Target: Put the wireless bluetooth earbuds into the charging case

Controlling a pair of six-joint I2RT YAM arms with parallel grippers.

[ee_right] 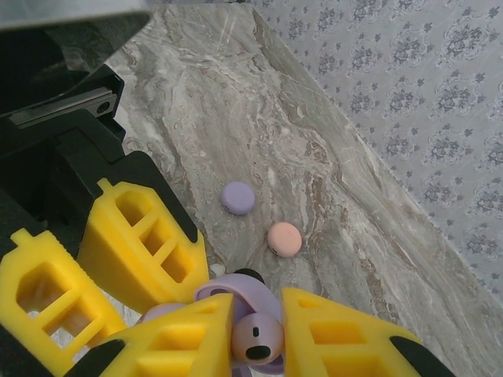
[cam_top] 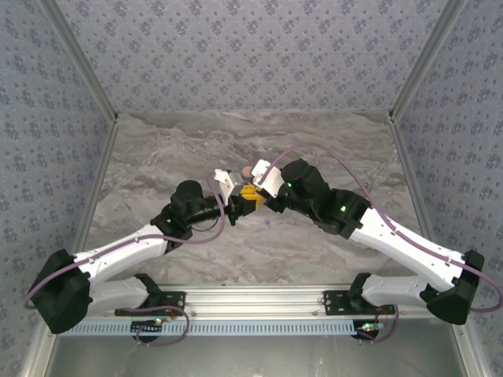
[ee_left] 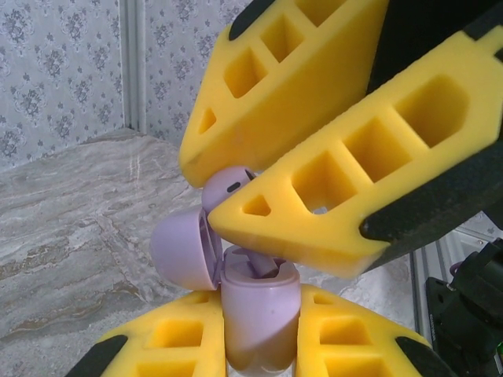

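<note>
My left gripper (ee_left: 259, 318) is shut on an upright lavender charging case (ee_left: 261, 322) whose lid (ee_left: 182, 247) hangs open to the left. One lavender earbud (ee_left: 266, 263) sits in a socket of the case. Just above the opening, my right gripper (ee_right: 257, 334) is partly open around a second lavender earbud (ee_right: 257, 339), which also peeks out between its yellow fingertips (ee_left: 236, 216) as a rounded lavender earbud (ee_left: 228, 184). From above, the two grippers meet at mid-table, left gripper (cam_top: 236, 203) against right gripper (cam_top: 258, 196).
Beyond the grippers a closed lavender round case (ee_right: 237, 197) and a closed pink round case (ee_right: 284, 239) lie on the marble table (ee_right: 330, 157). A small black object (ee_right: 248, 275) lies just behind the open lid. Patterned walls enclose the table.
</note>
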